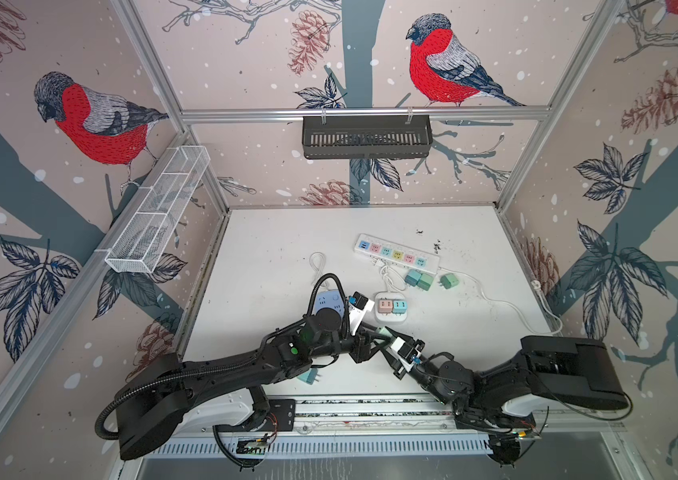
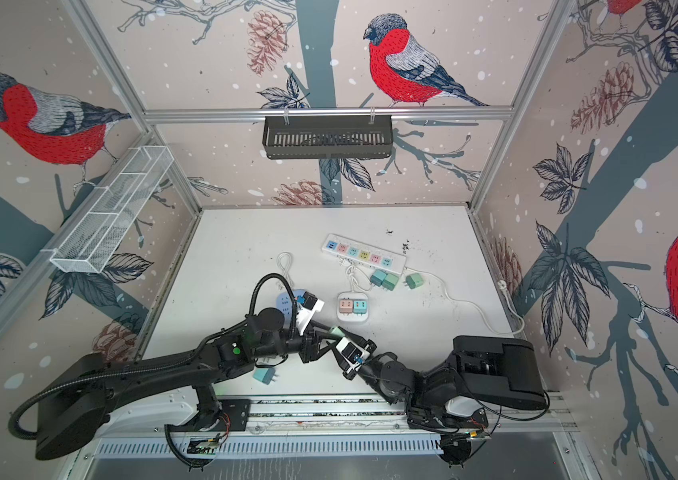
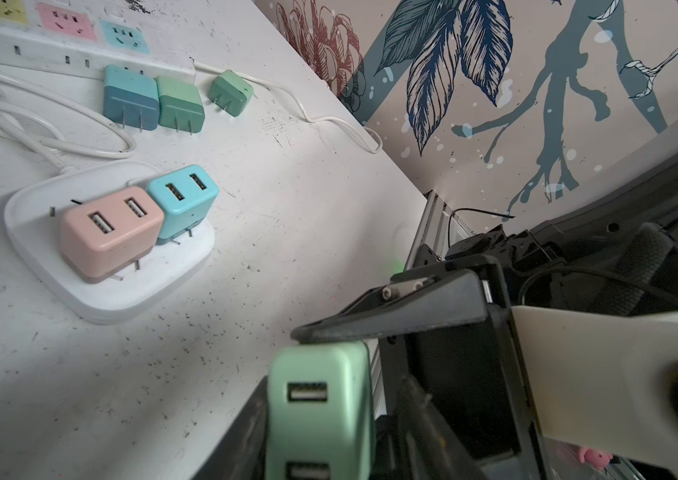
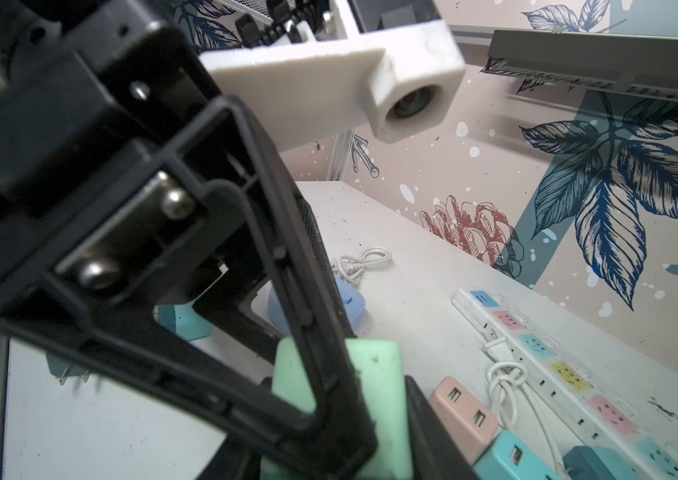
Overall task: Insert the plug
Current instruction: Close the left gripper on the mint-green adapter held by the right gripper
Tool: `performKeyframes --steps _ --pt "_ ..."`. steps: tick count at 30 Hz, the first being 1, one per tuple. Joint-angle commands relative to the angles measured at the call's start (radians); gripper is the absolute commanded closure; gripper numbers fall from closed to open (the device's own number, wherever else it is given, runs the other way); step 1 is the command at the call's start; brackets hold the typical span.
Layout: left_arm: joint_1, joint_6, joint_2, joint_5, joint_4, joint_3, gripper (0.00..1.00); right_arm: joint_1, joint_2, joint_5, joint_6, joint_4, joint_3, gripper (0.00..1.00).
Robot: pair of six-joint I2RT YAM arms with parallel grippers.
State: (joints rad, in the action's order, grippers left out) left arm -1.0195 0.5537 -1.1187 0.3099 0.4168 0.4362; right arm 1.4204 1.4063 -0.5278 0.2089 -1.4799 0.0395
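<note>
A mint-green plug [image 1: 383,331] [image 2: 335,331] with two USB ports hangs above the table's near middle, where both grippers meet. My left gripper [image 1: 373,338] [image 3: 324,424] is closing on the plug [image 3: 320,407], one finger on each side. From the opposite side my right gripper [image 1: 390,340] [image 4: 341,436] is shut on the plug [image 4: 383,374], and a left-arm finger crosses in front of it in the right wrist view. The plug's prongs are hidden. A white square socket block [image 1: 390,322] [image 3: 38,195] carrying a pink and a blue plug lies just beyond the grippers.
A long white power strip [image 1: 397,254] with coloured sockets lies farther back, with three loose teal and green plugs [image 1: 425,281] and a white cable [image 1: 507,305] beside it. A round blue socket [image 1: 326,303] sits behind the left wrist. Another teal plug [image 1: 308,377] lies under the left arm.
</note>
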Motion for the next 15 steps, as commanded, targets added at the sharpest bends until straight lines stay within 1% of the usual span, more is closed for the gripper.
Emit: performKeyframes --steps 1,4,5,6,7,9,10,11,13,15 --pt "0.001 0.001 -0.003 0.041 0.091 0.001 0.70 0.000 -0.004 0.014 -0.017 -0.023 0.001 0.99" --pt "-0.001 -0.011 -0.017 0.043 0.088 0.009 0.86 0.000 -0.002 0.019 -0.018 -0.020 0.006 0.99" --pt "-0.001 -0.016 -0.021 0.042 0.085 0.012 0.90 0.000 0.001 0.019 -0.018 -0.020 0.007 0.98" --pt "0.000 -0.023 -0.026 0.038 0.085 0.015 0.92 0.000 0.004 0.013 -0.019 -0.021 0.009 0.96" --pt "-0.001 -0.034 -0.028 0.030 0.086 0.018 0.94 -0.001 0.010 0.002 -0.022 -0.021 0.013 0.88" --pt "0.000 -0.063 -0.030 -0.004 0.068 0.024 0.95 -0.002 0.023 -0.034 -0.033 -0.030 0.016 0.66" --pt "0.001 -0.080 -0.030 -0.037 0.027 0.042 0.96 0.000 0.028 -0.058 -0.043 -0.042 0.014 0.56" --pt "0.001 -0.097 -0.028 -0.065 0.003 0.053 1.00 0.000 0.033 -0.081 -0.051 -0.053 0.011 0.48" --pt "0.007 -0.131 -0.024 -0.127 -0.048 0.076 1.00 -0.001 0.038 -0.148 -0.066 -0.076 0.005 0.34" --pt "0.018 -0.159 -0.014 -0.169 -0.095 0.099 1.00 -0.009 0.040 -0.171 -0.073 -0.086 0.000 0.25"
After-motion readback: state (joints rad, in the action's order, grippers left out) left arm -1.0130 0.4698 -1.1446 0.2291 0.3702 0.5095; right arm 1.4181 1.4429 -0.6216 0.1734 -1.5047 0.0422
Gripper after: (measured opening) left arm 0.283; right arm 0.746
